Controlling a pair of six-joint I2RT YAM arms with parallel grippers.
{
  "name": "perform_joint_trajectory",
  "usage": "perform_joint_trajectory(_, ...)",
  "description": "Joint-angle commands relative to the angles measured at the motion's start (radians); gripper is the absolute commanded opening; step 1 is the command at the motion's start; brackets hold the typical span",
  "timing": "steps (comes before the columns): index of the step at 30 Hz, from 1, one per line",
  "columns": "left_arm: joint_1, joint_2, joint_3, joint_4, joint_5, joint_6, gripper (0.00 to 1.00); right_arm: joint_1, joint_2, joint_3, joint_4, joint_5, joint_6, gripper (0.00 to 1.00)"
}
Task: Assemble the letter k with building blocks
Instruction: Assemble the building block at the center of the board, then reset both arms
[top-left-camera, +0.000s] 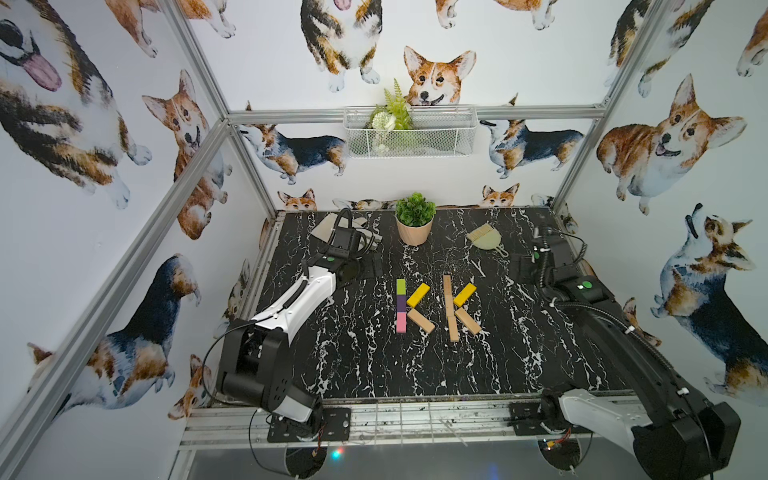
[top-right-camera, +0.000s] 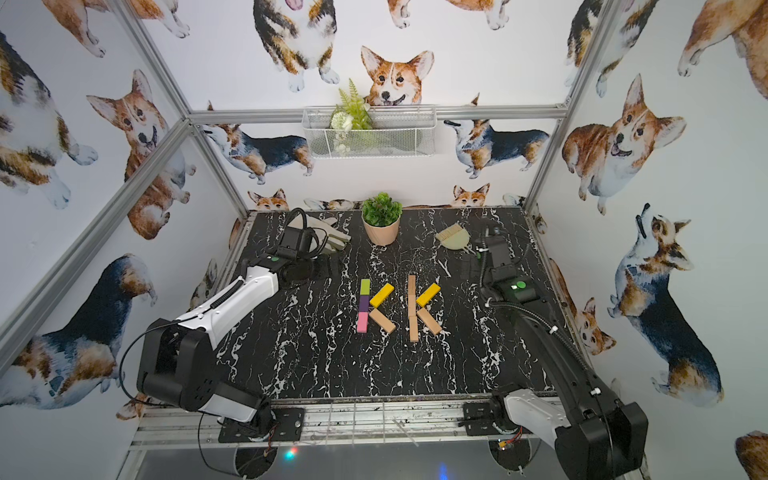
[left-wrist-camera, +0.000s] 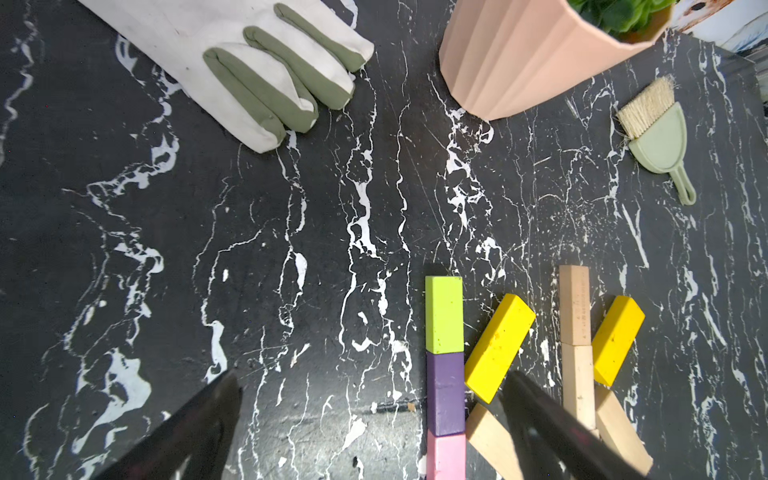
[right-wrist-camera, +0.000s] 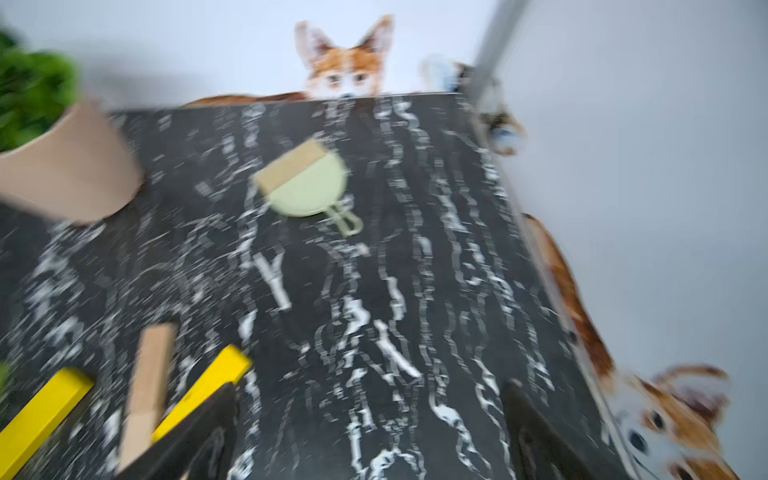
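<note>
Building blocks (top-left-camera: 450, 307) lie flat on the table (top-left-camera: 353, 365) as two letters on the near side of the potted plant (top-left-camera: 414, 226): a coloured k straight before the pot, a tan k before it and to its right.

Count: one lime green bar (top-left-camera: 400, 286), one purple bar (top-left-camera: 401, 303), one pink bar (top-left-camera: 401, 323), two yellow bars (top-left-camera: 418, 294), and five tan bars (top-left-camera: 421, 321) by my reckoning, the tan stem's joints being faint; ten in all.

My left gripper (left-wrist-camera: 372, 382) stands wide and empty. My right gripper (right-wrist-camera: 370, 388), in a blurred view, is likewise wide with nothing between its fingers.

Judgement: nothing remains to place, so I should lift straight up and clear, sweeping no finger across either letter.
</note>
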Motion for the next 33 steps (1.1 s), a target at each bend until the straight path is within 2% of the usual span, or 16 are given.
perform_joint_trajectory(1, 0.003, -0.035, -0.004, -0.006, -0.135, 0.02, 1.0, -0.153, -0.05, -0.077, 0.067, 0.066, 0.209, 1.0)
perform_joint_trajectory(3, 0.008, -0.039, 0.006, -0.038, -0.208, 0.022, 1.0, -0.19, -0.048, -0.129, 0.118, 0.092, 0.193, 1.0)
perform_joint_trajectory(8, 0.026, -0.054, -0.007, -0.061, -0.378, -0.012, 1.0, -0.191, -0.058, -0.316, 0.318, 0.275, 0.153, 1.0)
perform_joint_trajectory(12, 0.037, -0.07, -0.063, -0.023, -0.498, -0.075, 1.0, -0.191, -0.105, -0.494, 0.612, 0.234, 0.012, 1.0)
perform_joint_trajectory(14, 0.039, -0.073, -0.089, 0.005, -0.528, -0.096, 1.0, -0.191, -0.126, -0.571, 0.732, 0.208, 0.004, 1.0)
perform_joint_trajectory(16, 0.042, -0.074, -0.108, 0.036, -0.53, -0.095, 1.0, -0.191, -0.138, -0.645, 0.868, 0.173, 0.013, 1.0)
perform_joint_trajectory(19, 0.056, -0.047, -0.091, 0.041, -0.481, -0.066, 1.0, -0.191, -0.107, -0.721, 1.054, 0.068, -0.074, 0.99)
perform_joint_trajectory(23, 0.08, 0.013, -0.051, -0.01, -0.455, -0.088, 1.0, -0.191, 0.016, -0.722, 1.153, 0.026, -0.098, 0.99)
perform_joint_trajectory(27, 0.1, 0.004, -0.087, 0.036, -0.444, -0.13, 1.0, -0.189, 0.139, -0.722, 1.286, -0.065, -0.175, 1.0)
perform_joint_trajectory(29, 0.11, 0.001, -0.1, 0.071, -0.393, -0.111, 1.0, -0.189, 0.177, -0.723, 1.326, -0.082, -0.186, 0.99)
perform_joint_trajectory(33, 0.111, 0.017, -0.085, 0.041, -0.416, -0.114, 1.0, -0.189, 0.226, -0.729, 1.367, -0.087, -0.185, 0.99)
